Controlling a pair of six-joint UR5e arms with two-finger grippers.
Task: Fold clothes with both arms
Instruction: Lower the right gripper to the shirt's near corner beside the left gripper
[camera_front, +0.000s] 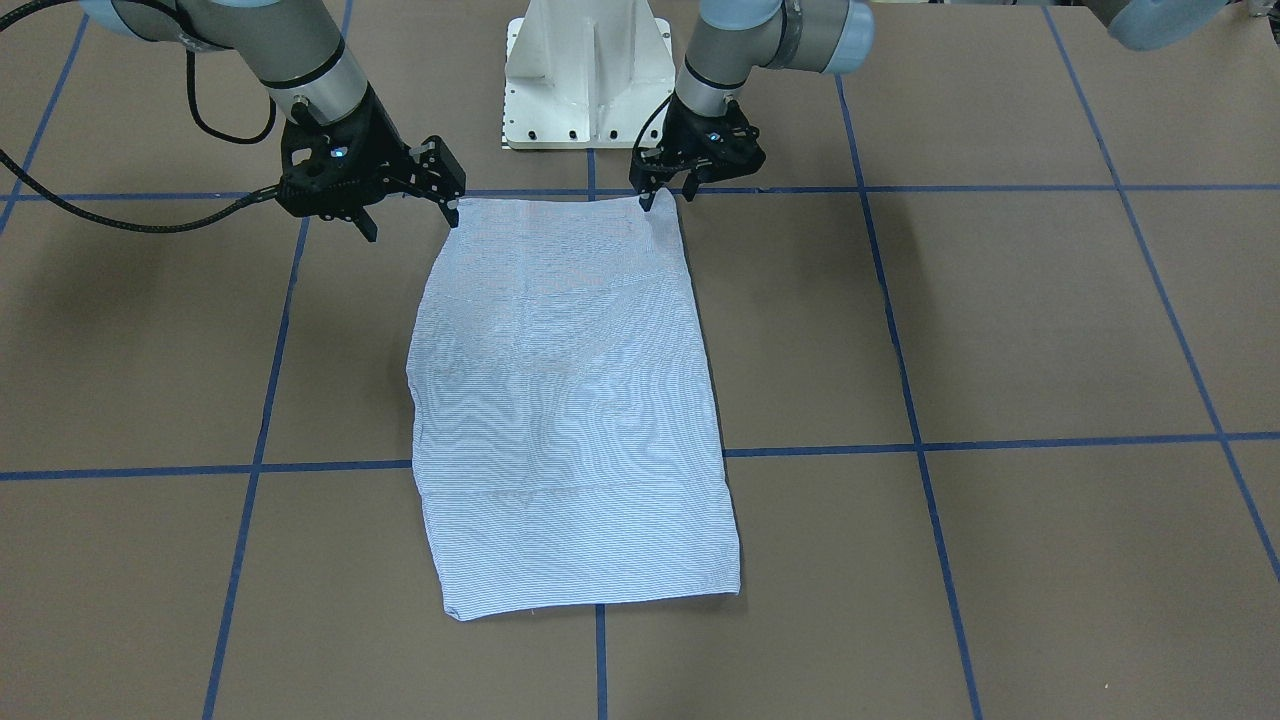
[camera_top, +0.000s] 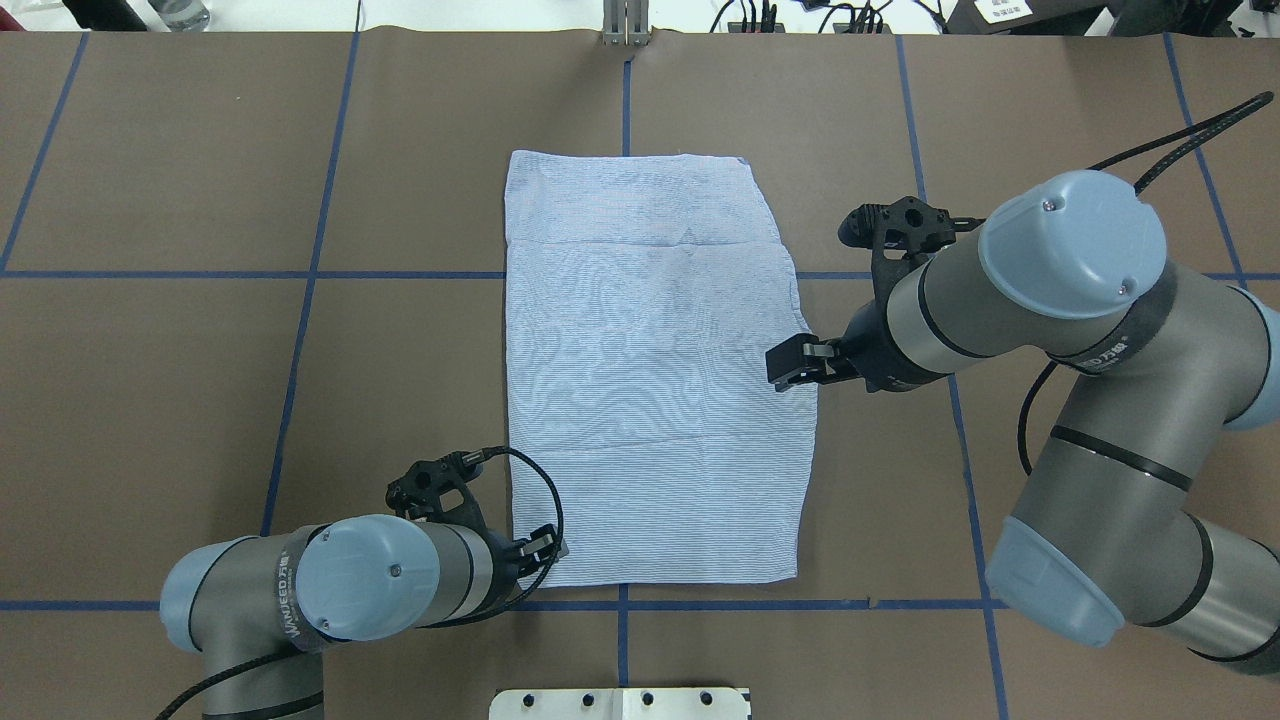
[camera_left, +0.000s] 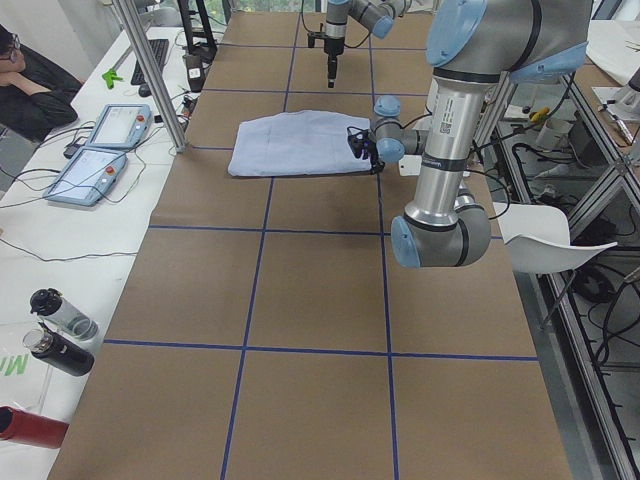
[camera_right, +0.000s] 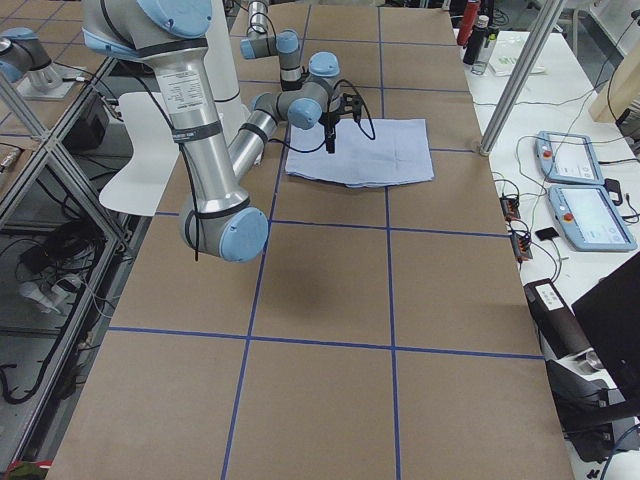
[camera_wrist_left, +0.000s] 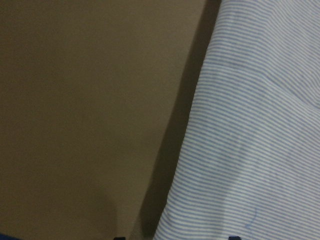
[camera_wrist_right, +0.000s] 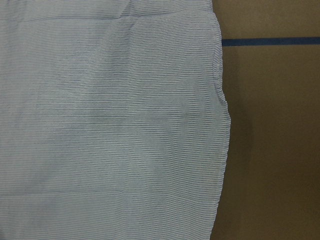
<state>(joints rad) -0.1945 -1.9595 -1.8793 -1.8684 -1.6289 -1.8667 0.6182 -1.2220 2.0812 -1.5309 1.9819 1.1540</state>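
Reads to me as a robotics lab: brown surface (camera_left: 320, 290) gridded in blue tape (camera_left: 250, 345), teach pendants (camera_left: 86, 172) on far bench (camera_left: 60, 230), aluminium posts (camera_left: 150, 75), seated operator (camera_left: 30, 90).

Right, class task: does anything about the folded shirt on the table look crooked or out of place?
Slightly. The shirt is not a clean rectangle: its edge on the robot's right bows outward around mid-length, while the opposite edge runs straight. Nothing else stands out.

White "WANJEED" lettering on black strap (camera_top: 284, 598) around left arm (camera_top: 400, 575)
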